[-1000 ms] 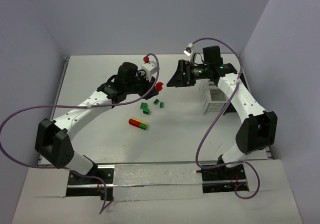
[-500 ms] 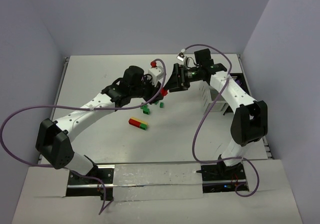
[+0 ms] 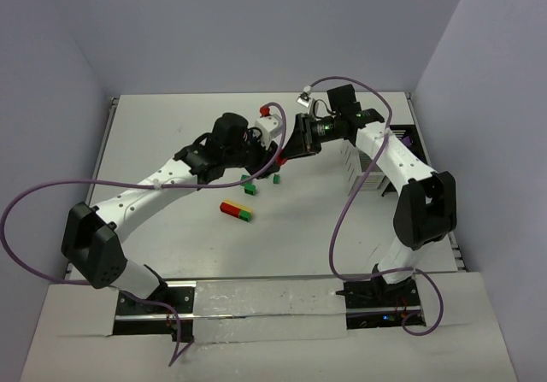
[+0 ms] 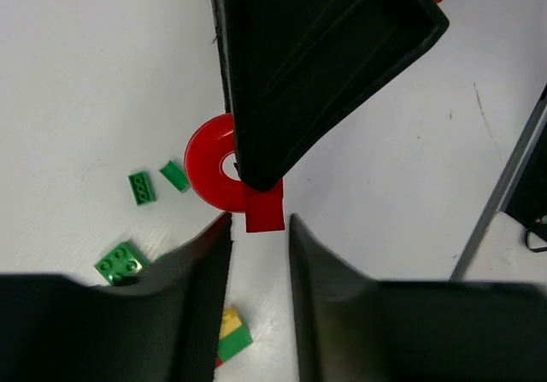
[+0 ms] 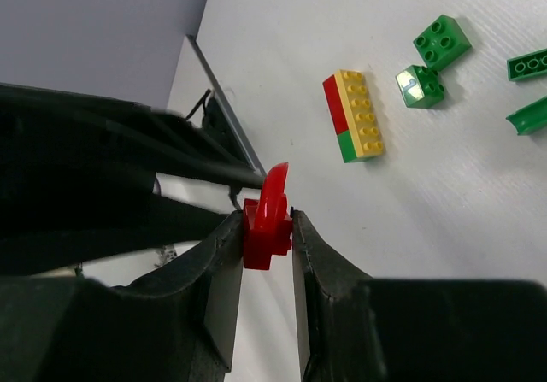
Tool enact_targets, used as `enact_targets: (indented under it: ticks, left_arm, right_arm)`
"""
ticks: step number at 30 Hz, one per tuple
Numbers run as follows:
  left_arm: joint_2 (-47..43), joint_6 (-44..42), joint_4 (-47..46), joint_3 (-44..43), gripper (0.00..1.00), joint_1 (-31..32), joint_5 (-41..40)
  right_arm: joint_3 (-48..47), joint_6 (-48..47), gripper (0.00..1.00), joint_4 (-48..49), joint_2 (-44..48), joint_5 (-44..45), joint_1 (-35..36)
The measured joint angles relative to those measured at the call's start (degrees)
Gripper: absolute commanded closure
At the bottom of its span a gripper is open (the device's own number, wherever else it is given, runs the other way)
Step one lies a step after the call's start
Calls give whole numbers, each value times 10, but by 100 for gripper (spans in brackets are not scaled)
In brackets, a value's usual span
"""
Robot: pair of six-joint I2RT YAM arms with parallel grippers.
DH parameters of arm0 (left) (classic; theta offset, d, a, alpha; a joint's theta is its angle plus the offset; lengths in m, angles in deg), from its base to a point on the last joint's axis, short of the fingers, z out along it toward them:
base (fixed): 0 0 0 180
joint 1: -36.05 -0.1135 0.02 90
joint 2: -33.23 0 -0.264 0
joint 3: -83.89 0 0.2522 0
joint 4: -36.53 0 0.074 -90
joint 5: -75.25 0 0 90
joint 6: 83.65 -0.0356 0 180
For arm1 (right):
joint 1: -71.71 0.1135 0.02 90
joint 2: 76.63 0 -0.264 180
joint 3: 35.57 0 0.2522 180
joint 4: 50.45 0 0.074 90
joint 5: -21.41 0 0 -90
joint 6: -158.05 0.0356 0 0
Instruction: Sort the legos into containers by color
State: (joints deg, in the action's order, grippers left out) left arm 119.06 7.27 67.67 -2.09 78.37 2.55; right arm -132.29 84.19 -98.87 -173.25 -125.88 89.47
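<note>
1. the white box [image 3: 363, 173] stood on the right part of the table [image 3: 162, 130], partly behind the right arm. its slats showed from above, but what lay inside i could not tell.
2. the black tray [image 3: 403, 132] was just beyond the box, toward the right wall, and the arm covered most of it. its content was too small to tell.
3. the red piece [image 5: 272, 201], a ring with a square tab, was in no container. it was over the middle of the table, between the two pincers.
4. the right pincer [image 5: 267, 232] was clenched on the red piece. the right wrist view showed both fingers pressing its sides.
5. the left pincer [image 4: 259, 228] had its fingers narrowly apart on both sides of the tab, with a thin strip of table showing at each side. whether it gripped the tab i could not tell.
6. the left wrist view showed the black body of the right pincer covering part of the ring. the top view gave the ring only as a red dot.
7. the green bricks [image 5: 442, 40] lay loose on the table near a block [image 5: 355, 115] of red, yellow and green. the wrist views showed their studs, the top view only small spots.
8. the table was white and matt. plain pale violet walls [image 3: 256, 32] closed it on three sides, and a shiny strip [image 3: 256, 299] ran along the near edge between the arm bases.
</note>
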Motion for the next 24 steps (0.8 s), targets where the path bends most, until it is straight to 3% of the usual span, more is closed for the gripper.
enact_targets:
  ticks: [1,2,7,12,17,24]
  left_arm:
    - [0,-5,5,-2,18,0,-1]
    - [0,-6,10,-5,1,0,-2]
    - [-1,-23,30,-12,1,-2,-5]
    - [-22,-25,52,-12,1,-31,-1]
    - [-62,-20,56,-4,1,-59,-36]
    - [-76,-35,66,30,1,-73,-53]
  right_arm:
    - [0,-3,100,-2,0,0,0]
    - [0,-7,100,-5,0,0,0]
    - [0,-39,100,-34,6,10,-19]
    - [-1,-106,100,-100,39,57,-122]
    - [-14,-186,100,-160,106,150,-247]
    - [-22,-275,100,-185,170,307,-267]
